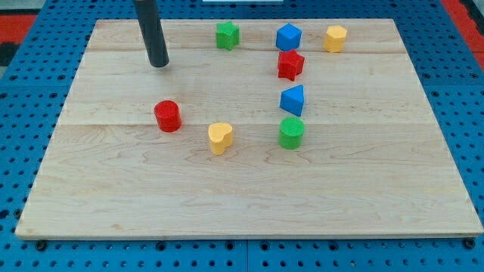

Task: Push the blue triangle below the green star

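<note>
One blue triangle (pixel 293 100) well right of my tip (pixel 159 65) — bare rod, holding nothing, green star (pixel 227 35) upper-centre

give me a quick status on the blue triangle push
My tip at upper left, touching no block. Blue triangle block sits far right of the green star block, just above the green cylinder block. Red star block between them.

High oblique view over board (pixel 249 196)
</note>
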You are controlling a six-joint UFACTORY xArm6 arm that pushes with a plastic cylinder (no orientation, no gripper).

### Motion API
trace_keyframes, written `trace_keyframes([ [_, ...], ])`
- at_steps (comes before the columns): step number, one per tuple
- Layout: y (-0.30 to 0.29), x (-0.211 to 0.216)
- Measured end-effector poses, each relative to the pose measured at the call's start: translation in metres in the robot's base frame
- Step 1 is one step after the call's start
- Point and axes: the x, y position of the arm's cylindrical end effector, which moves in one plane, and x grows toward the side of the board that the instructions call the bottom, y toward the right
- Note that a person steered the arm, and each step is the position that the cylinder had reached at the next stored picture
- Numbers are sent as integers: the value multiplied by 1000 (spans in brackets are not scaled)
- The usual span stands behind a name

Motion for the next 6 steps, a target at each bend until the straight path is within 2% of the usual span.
trace_keyframes([
  [3,7,-4],
  [5,41,-1],
  [6,95,12],
])
